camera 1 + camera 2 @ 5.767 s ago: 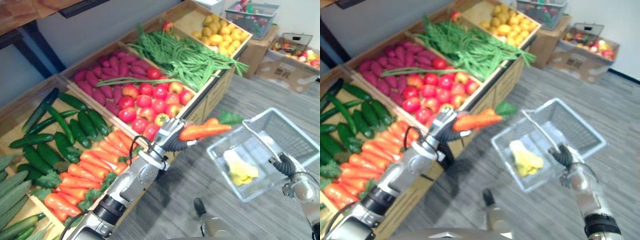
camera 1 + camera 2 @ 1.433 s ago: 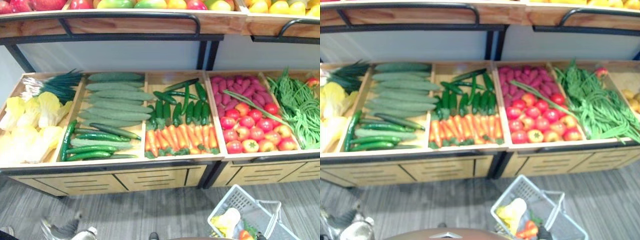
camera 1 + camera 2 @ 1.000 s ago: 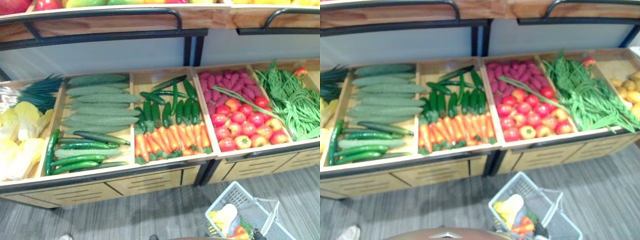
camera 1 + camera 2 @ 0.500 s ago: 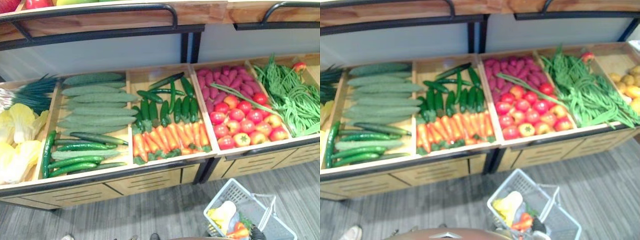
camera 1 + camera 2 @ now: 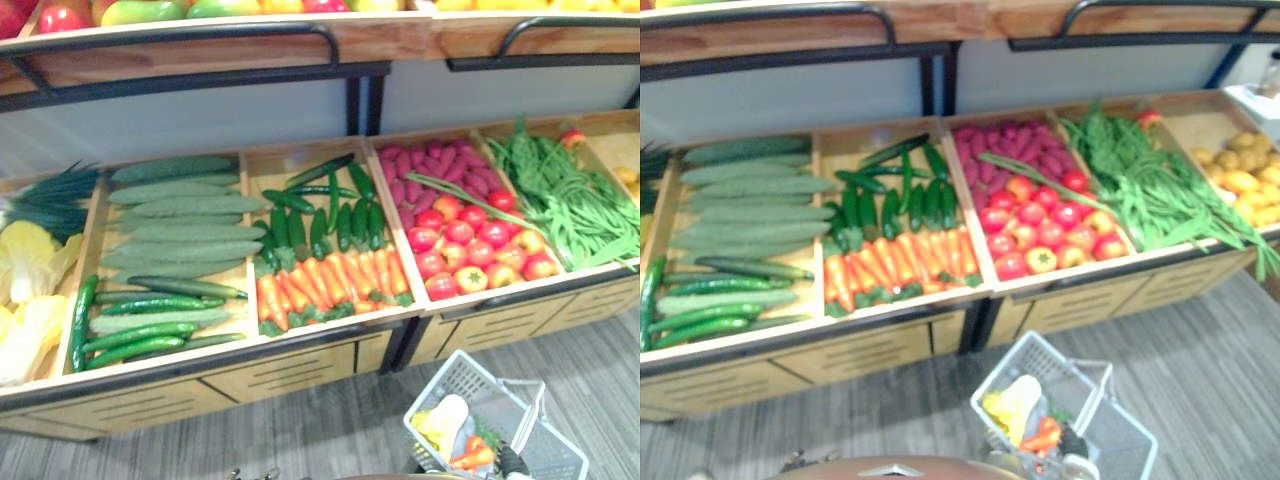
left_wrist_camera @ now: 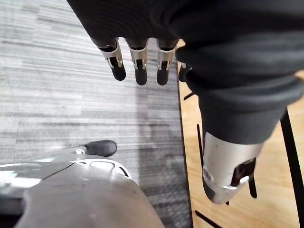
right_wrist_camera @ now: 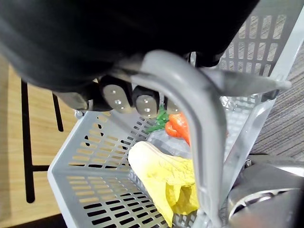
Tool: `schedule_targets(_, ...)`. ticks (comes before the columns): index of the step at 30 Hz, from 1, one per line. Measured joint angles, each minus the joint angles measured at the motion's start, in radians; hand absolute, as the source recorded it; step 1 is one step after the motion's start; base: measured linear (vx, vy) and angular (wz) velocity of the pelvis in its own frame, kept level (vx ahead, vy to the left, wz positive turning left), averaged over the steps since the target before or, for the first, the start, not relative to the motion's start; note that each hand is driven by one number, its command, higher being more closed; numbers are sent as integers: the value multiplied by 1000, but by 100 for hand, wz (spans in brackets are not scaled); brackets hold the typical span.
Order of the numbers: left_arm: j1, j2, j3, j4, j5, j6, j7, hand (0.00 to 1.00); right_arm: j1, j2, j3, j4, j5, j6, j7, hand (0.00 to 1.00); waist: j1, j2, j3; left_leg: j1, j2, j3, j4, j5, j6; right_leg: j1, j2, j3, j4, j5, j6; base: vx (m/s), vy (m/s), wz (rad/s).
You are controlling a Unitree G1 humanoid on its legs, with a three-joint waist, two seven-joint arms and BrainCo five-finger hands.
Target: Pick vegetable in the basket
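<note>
Inside the grey slotted plastic basket (image 7: 85, 185) lay an orange carrot (image 7: 178, 126); right hand (image 7: 145, 102) clasped its handle (image 7: 204, 118), left hand (image 6: 139, 61) hung straight-fingered, empty.

Wooden produce stand (image 5: 290, 372), cucumbers (image 5: 175, 225), tomatoes (image 5: 470, 245), green beans (image 5: 572, 200)

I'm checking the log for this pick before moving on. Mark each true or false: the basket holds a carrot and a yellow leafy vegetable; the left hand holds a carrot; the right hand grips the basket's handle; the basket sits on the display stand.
1. The basket holds a carrot and a yellow leafy vegetable. True.
2. The left hand holds a carrot. False: its fingers are straight and empty, above the floor.
3. The right hand grips the handle. True.
4. The basket sits on the display stand. False: it hangs from the right hand in front of it.
</note>
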Motion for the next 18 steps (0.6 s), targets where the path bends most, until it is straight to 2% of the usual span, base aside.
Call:
schedule_targets(2,-11,18,-41,3,37,4,0,0,14,7,-24,-22,9,-4,12,100,-3,-7,0,10,-15,55,0,-14,7,-45,-3,67,30,4,7,-85,69,-95)
schedule_targets(4,-23,33,-63,5,40,4,1,0,31,14,-31,-35,33,-10,12,100,-5,-22,4,10,-40,115,-1,-27,20,-92,-7,145,29,26,33,-88,86,-118)
schedule_targets(5,-28,39,-61,5,40,4,2,0,38,18,-32,-38,39,-11,12,100,-12,-35,13,21,-57,168,-1,-34,25,-107,-6,195,10,44,36,-92,89,-111)
schedule_targets(6,-30,45,-57,5,40,4,2,0,45,21,-35,-38,40,-9,13,100,-30,-46,19,30,-67,202,2,-38,31,-106,-8,215,-17,49,24,-100,105,-134)
schedule_targets(8,-32,35,-29,4,44,5,2,0,58,18,-60,-42,47,-10,10,100,-48,-25,35,44,-44,294,5,-35,53,-104,-13,88,-24,-56,-129,-79,77,-118)
schedule_targets(9,-30,26,-27,0,65,5,2,0,55,11,-62,-43,48,-8,12,100,-52,12,40,42,-4,361,20,-45,64,-137,-21,-44,75,-83,-172,-31,46,-123)
schedule_targets(11,-34,36,-21,-5,80,7,1,0,62,12,-68,-32,47,-5,10,100,-54,-7,56,41,40,428,110,-95,67,-147,-47,-170,323,-79,-182,40,14,-127)
schedule_targets(12,-37,41,-13,-25,80,9,-1,0,82,11,-64,-27,46,2,10,100,-48,-32,54,48,29,470,157,-125,61,-124,-43,-199,321,-7,-198,46,-2,-158)
schedule_targets(13,-38,30,9,-20,80,11,-3,0,77,-4,-51,-31,35,-1,11,100,-46,0,52,31,60,499,154,-128,72,-109,5,-171,195,47,-172,8,-31,-143)
schedule_targets(14,-42,22,18,-14,79,14,-4,0,73,-12,-53,-32,28,-1,11,100,-57,24,49,19,73,521,149,-130,74,-98,26,-155,151,63,-154,-27,-13,-123)
schedule_targets(15,-65,9,13,-19,79,15,-5,0,64,-26,-67,-37,27,1,9,100,-51,41,65,9,72,574,149,-126,80,-127,-20,-183,358,-37,-156,4,1,-71)
schedule_targets(16,-68,9,-4,-21,79,12,-8,0,63,-39,-75,-31,28,11,9,100,-53,45,66,13,66,594,157,-126,80,-123,-58,-187,493,-74,-148,71,21,-78)
schedule_targets(17,-69,13,-9,-18,79,17,-13,0,62,-38,-81,-25,28,27,10,100,-51,45,65,13,67,613,166,-126,80,-89,-82,-187,543,-73,-145,70,-25,-81)
schedule_targets(18,-63,13,-14,-19,79,17,-16,0,61,-22,-85,-29,29,26,7,100,-51,35,60,-1,76,642,198,-127,82,-41,-100,-176,521,-57,-119,75,-132,-83)
